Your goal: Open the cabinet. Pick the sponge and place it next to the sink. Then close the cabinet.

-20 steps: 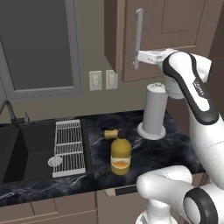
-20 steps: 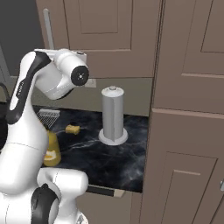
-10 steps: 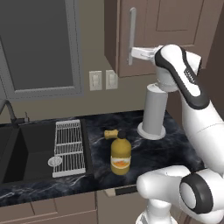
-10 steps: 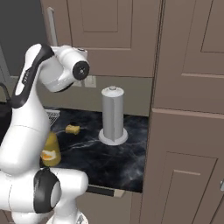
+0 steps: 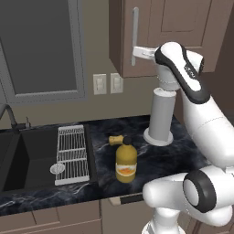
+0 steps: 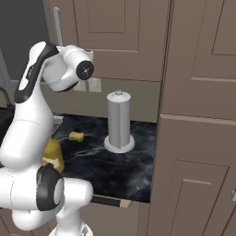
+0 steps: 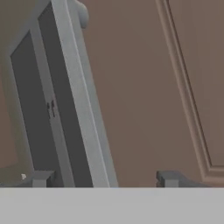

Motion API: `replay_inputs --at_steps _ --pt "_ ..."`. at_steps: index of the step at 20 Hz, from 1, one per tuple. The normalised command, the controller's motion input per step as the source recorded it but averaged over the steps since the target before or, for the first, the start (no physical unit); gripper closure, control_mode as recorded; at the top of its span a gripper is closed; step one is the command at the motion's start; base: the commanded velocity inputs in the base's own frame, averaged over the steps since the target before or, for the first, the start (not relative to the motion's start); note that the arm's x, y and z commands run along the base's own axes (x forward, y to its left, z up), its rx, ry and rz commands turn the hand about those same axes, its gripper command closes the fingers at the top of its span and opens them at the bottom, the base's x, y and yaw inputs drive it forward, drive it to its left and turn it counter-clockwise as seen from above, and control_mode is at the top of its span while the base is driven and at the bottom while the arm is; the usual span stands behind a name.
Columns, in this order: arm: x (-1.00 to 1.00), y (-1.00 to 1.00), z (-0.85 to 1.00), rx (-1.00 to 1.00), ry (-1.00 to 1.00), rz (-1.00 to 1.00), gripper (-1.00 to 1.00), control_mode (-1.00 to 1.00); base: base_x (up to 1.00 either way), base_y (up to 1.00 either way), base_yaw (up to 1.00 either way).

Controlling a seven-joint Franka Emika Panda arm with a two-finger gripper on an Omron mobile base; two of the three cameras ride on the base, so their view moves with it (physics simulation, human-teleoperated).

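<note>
Far left on the dark counter: black recessed sink [image 5: 27,153] with white wire rack [image 5: 71,153]. Right of it, small yellow-tan sponge block [image 5: 114,139] just behind rounder yellow-orange bottle [image 5: 126,161]. Farther right, grey upright paper-towel roll [image 5: 162,116]. Above, brown panelled wall cabinet [image 5: 183,32], door shut, long vertical silver bar handle [image 5: 135,34] running up and down. White arm's two-finger gripper [image 5: 135,54] raised at the handle's lower end, jaws spread wide, gripping nothing; in the hand view the bar [image 7: 81,100] stands between the fingertips [image 7: 40,178], its long axis crossing the gap.

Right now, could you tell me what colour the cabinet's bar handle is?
Silver-grey; the handle shows best in the hand view.
</note>
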Motion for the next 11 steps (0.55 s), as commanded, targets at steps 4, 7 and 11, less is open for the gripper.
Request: replay_inputs --at_steps 4,7,11 --pt "0.49 0.06 0.0 -0.01 0.0 0.0 -1.0 -1.0 0.0 0.0 0.0" --pt "0.5 0.01 0.0 -0.01 0.0 0.0 -1.0 -1.0 0.0 0.0 0.0" --pt "0.44 0.02 0.0 0.0 0.0 0.0 -1.0 -1.0 0.0 0.0 0.0"
